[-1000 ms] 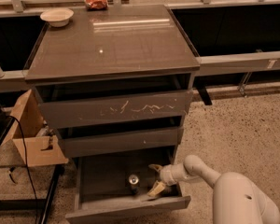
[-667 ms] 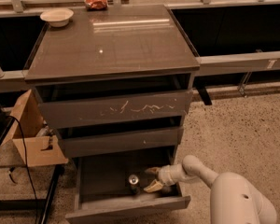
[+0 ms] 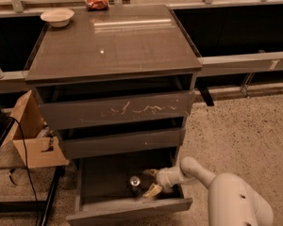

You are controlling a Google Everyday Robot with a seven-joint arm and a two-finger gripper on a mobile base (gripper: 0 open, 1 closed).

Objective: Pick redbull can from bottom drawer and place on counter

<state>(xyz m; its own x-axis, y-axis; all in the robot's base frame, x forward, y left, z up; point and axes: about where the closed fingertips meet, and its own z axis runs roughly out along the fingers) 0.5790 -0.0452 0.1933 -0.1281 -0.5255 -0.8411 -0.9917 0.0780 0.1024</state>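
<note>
1. Gripper sits further left than a second ago, closing in on the redbull can, which has not shifted.
2. The can is slim and upright, its silver top catching the light and its body dim in shadow.
3. It stands on the floor of the pulled-out bottom drawer, near the front middle, well below the glossy counter.
4. The jaws are spread apart and grip nothing. The can is just left of the pale fingertips, at the mouth of the gap; whether they touch it, I cannot tell.
</note>
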